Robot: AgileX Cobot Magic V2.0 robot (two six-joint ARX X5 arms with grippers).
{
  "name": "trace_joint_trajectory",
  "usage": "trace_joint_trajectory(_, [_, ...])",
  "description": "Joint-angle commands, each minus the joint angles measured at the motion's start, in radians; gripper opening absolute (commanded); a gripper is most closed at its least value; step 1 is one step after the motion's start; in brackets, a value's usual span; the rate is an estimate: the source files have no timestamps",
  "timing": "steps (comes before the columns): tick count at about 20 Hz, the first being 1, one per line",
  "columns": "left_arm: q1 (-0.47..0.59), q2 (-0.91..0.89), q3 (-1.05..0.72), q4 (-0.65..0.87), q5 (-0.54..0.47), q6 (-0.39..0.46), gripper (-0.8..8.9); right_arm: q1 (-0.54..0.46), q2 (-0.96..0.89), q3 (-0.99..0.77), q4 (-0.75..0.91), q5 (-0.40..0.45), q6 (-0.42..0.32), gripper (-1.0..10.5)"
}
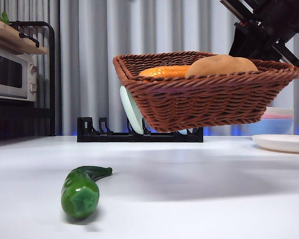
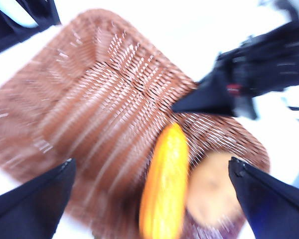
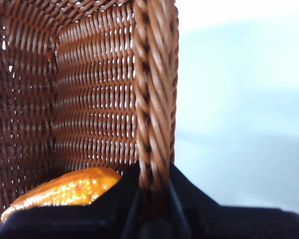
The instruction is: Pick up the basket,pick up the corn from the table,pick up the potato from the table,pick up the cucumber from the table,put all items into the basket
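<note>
So we're about two thirds through. Our right gripper (image 3: 152, 199) is clamped on the rim of the basket (image 1: 204, 102) and holds it up off the table (image 1: 189, 199). The corn (image 1: 164, 71) and potato (image 1: 220, 64) are already inside, side by side. Only the cucumber (image 1: 82, 188) is left, lying on the table down front, well apart from the basket and off to one side of it.

Our left gripper (image 2: 149, 199) hangs above the basket with its jaws spread wide and nothing in them, so we reckon it goes for the cucumber next.

Other stuff: a black dish rack (image 1: 139, 134) with a pale plate (image 1: 131, 110) behind the basket, a white plate (image 1: 284, 143) off to the side, a microwave (image 1: 12, 72) at the back. Nothing sits between us and the cucumber.
</note>
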Motion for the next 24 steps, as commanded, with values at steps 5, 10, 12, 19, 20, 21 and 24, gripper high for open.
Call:
trace_joint_trajectory(5, [-0.059, -0.198, -0.076, -0.270, -0.013, -0.079, 5.97, -0.071, 0.001, 0.003, 0.029, -0.007, -0.002, -0.1])
trace_joint_trajectory(10, [-0.142, -0.254, -0.433, -0.143, -0.079, -0.290, 5.97, -0.138, 0.001, 0.003, 0.028, -0.013, -0.002, -0.1])
trace_joint_trajectory(12, [-0.145, -0.247, -0.582, -0.034, -0.093, -0.356, 5.97, -0.150, 0.001, 0.003, 0.028, -0.014, -0.002, -0.1])
trace_joint_trajectory(19, [-0.068, -0.086, -0.782, 0.227, -0.107, -0.412, 5.93, -0.155, 0.001, 0.003, 0.028, -0.013, -0.002, -0.1])
trace_joint_trajectory(20, [-0.055, -0.049, -0.782, 0.261, -0.107, -0.404, 5.93, -0.155, 0.001, 0.003, 0.028, -0.013, -0.002, -0.1])
trace_joint_trajectory(21, [-0.043, -0.016, -0.782, 0.293, -0.106, -0.388, 5.92, -0.155, 0.001, 0.003, 0.028, -0.013, -0.002, -0.1])
trace_joint_trajectory(24, [-0.031, 0.066, -0.782, 0.333, -0.087, -0.385, 4.86, -0.155, 0.001, 0.003, 0.028, -0.014, -0.002, -0.1])
